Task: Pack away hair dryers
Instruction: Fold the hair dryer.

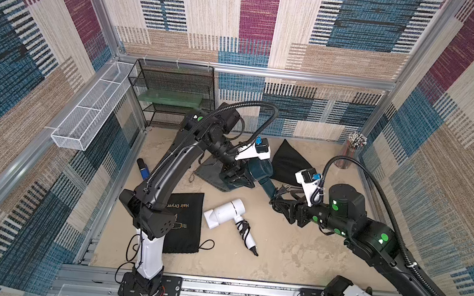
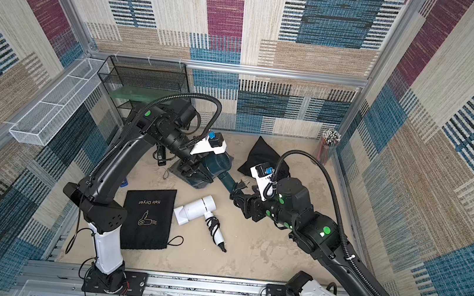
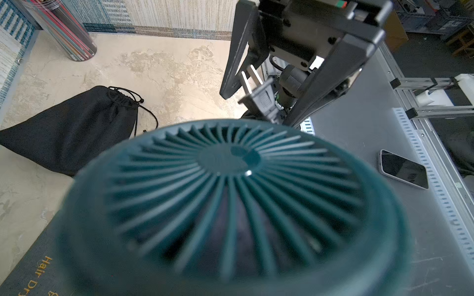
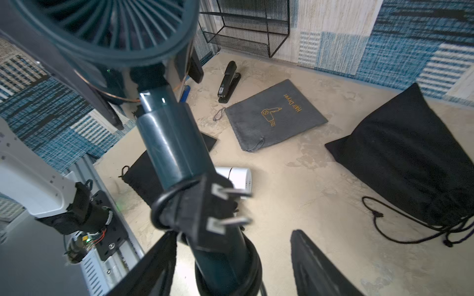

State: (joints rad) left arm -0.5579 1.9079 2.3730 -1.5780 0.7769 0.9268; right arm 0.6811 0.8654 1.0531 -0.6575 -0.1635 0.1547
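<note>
My left gripper [image 1: 238, 180] is shut on the fat barrel of a dark teal hair dryer [image 1: 262, 170] and holds it off the table, above a grey pouch [image 4: 274, 115]. The dryer's rear grille [image 3: 230, 205] fills the left wrist view and hides the jaws. Its handle [image 4: 169, 143] slants toward my right gripper [image 4: 230, 234], which stands open around the handle's end, with a gap on one side. The bundled black cord and plug [image 4: 205, 205] sit there. A white hair dryer [image 1: 226, 213] lies in the middle of the table, untouched.
A flat black pouch [image 1: 184, 225] printed "Hair Dryer" lies beside the left arm. A bulging black drawstring pouch [image 1: 288, 161] sits at the back. A stapler [image 4: 228, 82], a blue-black gadget [image 1: 143, 168], a pencil cup [image 1: 352, 152], a black wire shelf [image 1: 171, 94] and a white mesh basket [image 1: 90, 109] line the edges.
</note>
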